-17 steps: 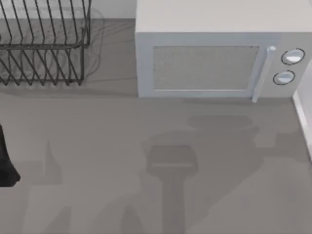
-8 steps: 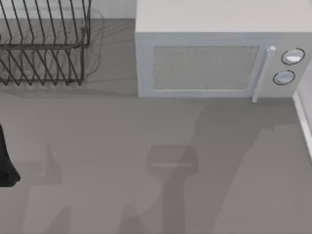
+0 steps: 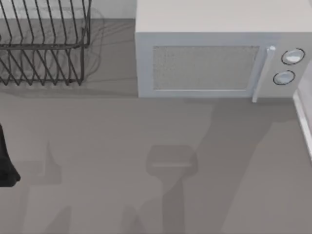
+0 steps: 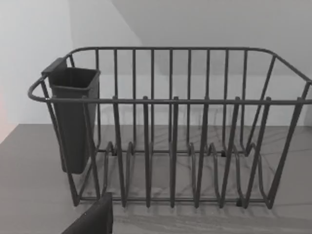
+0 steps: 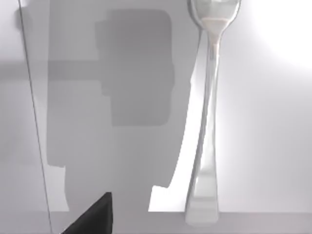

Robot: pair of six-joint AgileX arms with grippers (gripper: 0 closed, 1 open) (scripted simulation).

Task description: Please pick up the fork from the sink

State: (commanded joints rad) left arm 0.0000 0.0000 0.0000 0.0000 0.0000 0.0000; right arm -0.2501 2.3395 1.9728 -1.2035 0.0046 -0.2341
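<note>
The fork point(image 5: 204, 117) lies flat on a pale, glossy surface, seen in the right wrist view; judged from the task, this is the sink floor. Its long axis runs straight along the camera's line of travel, the flared handle end nearest the right pincer point(image 5: 90, 217) and the head end farthest off. A dark corner of that pincer shows just beside the handle end, offset to one side and not touching the fork; whether its fingers stand wide or narrow cannot be told. The right arm is the nearer one by far. In the top view the microwave point(image 3: 219, 58) stands at the back of the grey bench point(image 3: 122, 146), with the wire dish rack point(image 3: 44, 44) to its left. The left arm point(image 3: 6, 161) sits at the bench's left edge, well away from the microwave, and its wrist view faces the dish rack and the dark cutlery cup point(image 4: 73, 122) hung on it; a dark corner of the left pincer point(image 4: 92, 219) shows there, state unreadable. The coming move likely calls for a sideways shift over the handle, then descent.
</note>
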